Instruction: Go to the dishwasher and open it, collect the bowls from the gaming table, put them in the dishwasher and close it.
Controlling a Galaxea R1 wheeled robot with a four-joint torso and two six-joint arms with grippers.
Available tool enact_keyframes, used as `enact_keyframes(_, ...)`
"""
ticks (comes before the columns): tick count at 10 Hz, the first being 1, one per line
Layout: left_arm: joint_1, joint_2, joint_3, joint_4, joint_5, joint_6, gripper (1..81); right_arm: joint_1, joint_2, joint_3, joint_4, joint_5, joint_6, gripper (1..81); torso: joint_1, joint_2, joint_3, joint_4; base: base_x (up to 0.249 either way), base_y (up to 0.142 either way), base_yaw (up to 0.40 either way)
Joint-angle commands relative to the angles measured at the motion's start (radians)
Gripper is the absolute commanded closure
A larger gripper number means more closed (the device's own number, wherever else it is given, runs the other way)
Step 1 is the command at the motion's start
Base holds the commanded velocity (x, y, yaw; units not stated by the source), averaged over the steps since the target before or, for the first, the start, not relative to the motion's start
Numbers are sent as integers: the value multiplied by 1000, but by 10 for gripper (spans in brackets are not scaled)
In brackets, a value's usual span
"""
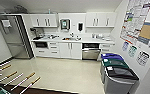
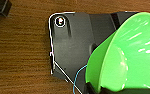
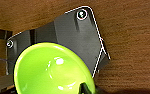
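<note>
**Robot faces a kitchenette with a bowl in each gripper**

From the head camera, a small white kitchenette runs along the far wall. The dishwasher (image 1: 91, 53) is built in under the right part of the counter (image 1: 91, 40), between white cabinet doors (image 1: 71, 50) on one side and a stack of white drawers (image 1: 106, 47) at the counter's right end. Its brushed steel front stands upright, with a dark band just above it; whether the door is slightly ajar cannot be told. A sink (image 1: 70, 38) sits near the middle of the counter, and a tall steel fridge (image 1: 14, 37) stands beyond the counter's left end. Upper cabinets (image 1: 43, 21) hang on the wall above. Along the right wall stand waste bins (image 1: 117, 73) with blue, green and dark lids, below posters (image 1: 137, 20). A pale floor (image 1: 66, 72) lies between the robot and the counter. At the lower left corner of the head view, the rods (image 1: 18, 78) of a table-football table reach in, with a sliver of its green field.

In the left wrist view, the left gripper (image 2: 96, 88) is closed on the rim of a green bowl (image 2: 131, 52), which is tilted so its inside shows. A brown wood-grain surface lies beneath.

In the right wrist view, the right gripper (image 3: 85, 88) pinches the rim of a yellow-green bowl (image 3: 51, 70), seen from above with its hollow facing the camera, over the same brown wood-grain surface.
</note>
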Motion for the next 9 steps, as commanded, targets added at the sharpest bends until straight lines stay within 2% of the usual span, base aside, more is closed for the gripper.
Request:
enact_keyframes(1,-43,-23,3,8,46,2,811,33,-29,6,-8,-57,-3,811,0,0,0,0,160,0,0)
enact_keyframes(9,-41,-20,3,3,41,2,811,29,-29,6,-8,-57,-3,811,0,0,0,0,159,0,0)
